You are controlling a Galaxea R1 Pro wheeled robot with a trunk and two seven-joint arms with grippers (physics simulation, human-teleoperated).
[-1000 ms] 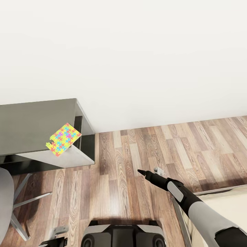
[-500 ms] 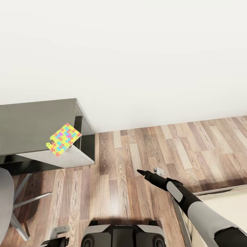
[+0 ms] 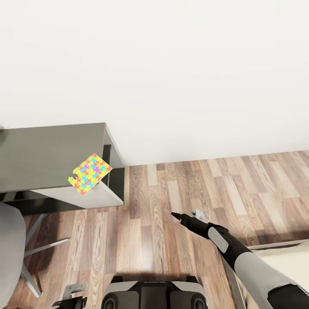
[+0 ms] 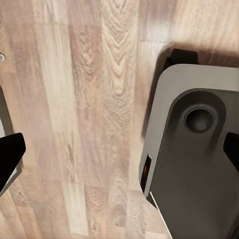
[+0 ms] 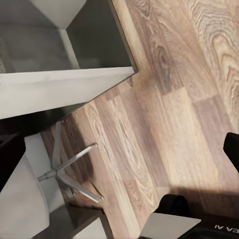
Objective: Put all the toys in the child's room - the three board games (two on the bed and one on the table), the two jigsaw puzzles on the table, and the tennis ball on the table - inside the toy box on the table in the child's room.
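One jigsaw puzzle [image 3: 89, 174], a flat board of yellow, pink, blue and green pieces, lies near the front right corner of the table [image 3: 43, 150]. My right gripper [image 3: 185, 214] hangs open over the wood floor, well to the right of the table and lower than its top, with nothing between its fingers. My left gripper [image 4: 119, 149] is open too, low beside the robot base, its fingertips [image 4: 10, 154] wide apart over the floor. The toy box, board games and tennis ball are out of view.
A grey swivel chair [image 3: 10, 240] with metal legs stands at the left, in front of the table. The bed [image 3: 292, 257] corner is at the lower right. A white wall runs behind. Wood-plank floor [image 3: 171, 184] lies between table and bed. The robot base [image 3: 150, 294] is at the bottom.
The camera has shifted: table, puzzle and chair now sit further right in the picture and less of the bed shows. The right arm keeps almost the same pose, and both grippers stay empty.
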